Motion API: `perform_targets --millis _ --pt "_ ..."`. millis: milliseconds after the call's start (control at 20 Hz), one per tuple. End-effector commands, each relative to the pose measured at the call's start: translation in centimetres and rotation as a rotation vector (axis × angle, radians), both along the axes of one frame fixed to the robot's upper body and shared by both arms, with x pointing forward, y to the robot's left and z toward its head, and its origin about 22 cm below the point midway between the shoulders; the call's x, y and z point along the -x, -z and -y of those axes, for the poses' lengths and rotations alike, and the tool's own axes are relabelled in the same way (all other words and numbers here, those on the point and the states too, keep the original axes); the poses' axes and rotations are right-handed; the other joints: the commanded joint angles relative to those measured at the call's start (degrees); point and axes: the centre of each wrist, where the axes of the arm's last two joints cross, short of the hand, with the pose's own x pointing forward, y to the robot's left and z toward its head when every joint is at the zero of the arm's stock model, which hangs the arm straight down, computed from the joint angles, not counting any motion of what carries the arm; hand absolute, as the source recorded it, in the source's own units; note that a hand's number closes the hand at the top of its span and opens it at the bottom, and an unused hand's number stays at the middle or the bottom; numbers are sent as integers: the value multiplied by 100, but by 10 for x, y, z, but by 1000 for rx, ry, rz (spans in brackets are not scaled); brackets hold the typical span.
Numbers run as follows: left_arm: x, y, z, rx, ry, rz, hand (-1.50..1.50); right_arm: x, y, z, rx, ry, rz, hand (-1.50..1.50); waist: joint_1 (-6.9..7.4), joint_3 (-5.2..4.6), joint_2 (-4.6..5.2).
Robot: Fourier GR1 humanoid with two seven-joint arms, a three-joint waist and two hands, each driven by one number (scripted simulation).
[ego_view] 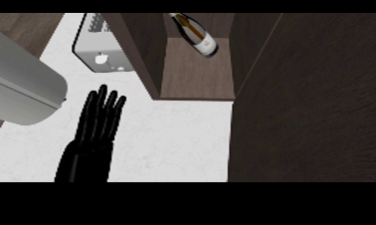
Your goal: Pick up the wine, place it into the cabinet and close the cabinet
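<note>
The wine is lying tilted inside the open cabinet. The left robot hand is hovering over the bench, fingers straight, holding nothing. Swinging the door shut risks jolting the bottle.

Just the one camera here, the head view, sitting up high and pointing steeply down at the white tabletop. It's close enough that the open cabinet fills the upper middle, and you look straight down into its shelf. The cabinet's dark door takes up the whole right side and blocks whatever is past it. The left hand comes in from the bottom edge at the left, so the lens faces forward, away from the body.
</note>
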Motion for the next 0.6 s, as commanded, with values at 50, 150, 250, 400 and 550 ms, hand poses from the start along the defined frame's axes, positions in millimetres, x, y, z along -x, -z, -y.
perform_targets --millis 50,150,250,400,550 --pt "31 -7 -36 -34 -71 7 -150 25 -3 -11 39 -139 -38 150 -18 -4 -7" --pt "44 -12 -45 -29 -90 9 -150 33 1 -19 0 -177 -118 150 13 -7 -15" --pt "45 -15 -52 -10 -138 9 -150 30 5 -28 -3 -211 -147 150 -2 -6 0" --pt "47 -20 -74 4 -138 33 -150 43 -3 -44 -53 -269 -122 150 -1 -11 -12" --pt "53 -30 -97 -6 -161 30 -150 52 -8 -53 -42 -296 -119 150 -27 -9 -11"
